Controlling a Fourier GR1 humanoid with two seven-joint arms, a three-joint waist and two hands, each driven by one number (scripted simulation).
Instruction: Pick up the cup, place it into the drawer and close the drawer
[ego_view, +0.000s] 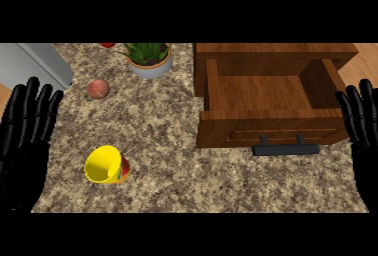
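The speckled granite bench (221, 185) fills most of the head view, brown and cream all over. On its right half stands a wooden cabinet (273, 52) with its drawer (260, 95) pulled well out toward the viewer; the drawer's inside is bare wood, and a dark bar handle (286, 149) juts from its front panel, hanging over the bench.

The left hand (26, 130) shows along the view's left edge, resting with its black fingers (31, 97) straight, pointing up and slightly spread; it touches nothing. The right hand (362, 125) shows at the right edge, just beside the drawer's right wall, fingers likewise straight, upright and a little apart, holding nothing.

At the upper left corner lies a pale grey appliance or panel (37, 62), only part of it in view. Near the top middle, just left of the cabinet, stands a potted plant (150, 60) with green leaves in a light grey pot.

The yellow cup (105, 165) stands upright on the lower left part of the bench, its open mouth turned toward the viewer and a red and green band showing on its outer wall. It sits well apart from the drawer and nearer the left hand, though not touching it.

A reddish round fruit (98, 88), perhaps a peach or apple, rests left of the plant. A small red thing (108, 44) peeks in at the top edge, too cut off to name.
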